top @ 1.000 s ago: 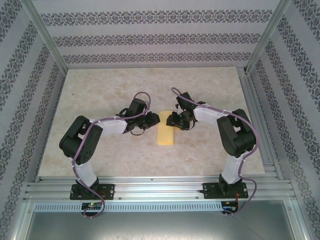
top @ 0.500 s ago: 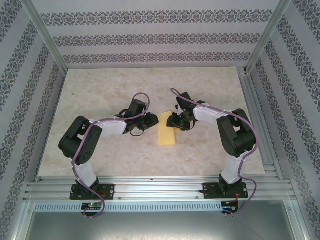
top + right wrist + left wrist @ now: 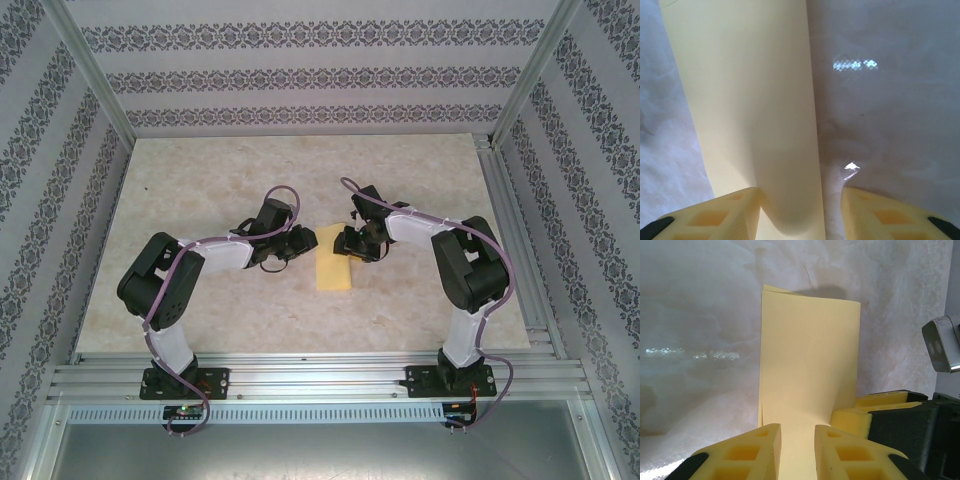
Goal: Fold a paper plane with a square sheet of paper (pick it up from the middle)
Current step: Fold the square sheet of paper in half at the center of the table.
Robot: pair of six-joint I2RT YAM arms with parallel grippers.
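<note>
The square sheet of paper (image 3: 334,272) is pale yellow and lies folded into a narrow rectangle at the table's middle; the paper plane is out of view. My left gripper (image 3: 308,240) sits at its far left corner, jaws a little apart, with the paper (image 3: 810,350) showing flat through the gap of the gripper (image 3: 797,429). My right gripper (image 3: 347,240) faces it from the right. It (image 3: 800,191) stands open astride the paper's long edge (image 3: 750,100), which curls up between the fingers. One right finger (image 3: 860,416) rests by the sheet.
The beige marbled tabletop (image 3: 210,170) spreads all round the paper. Patterned walls and aluminium frame rails (image 3: 510,240) close it in on the left, right and far sides. Both arm bases (image 3: 180,380) stand on the near rail.
</note>
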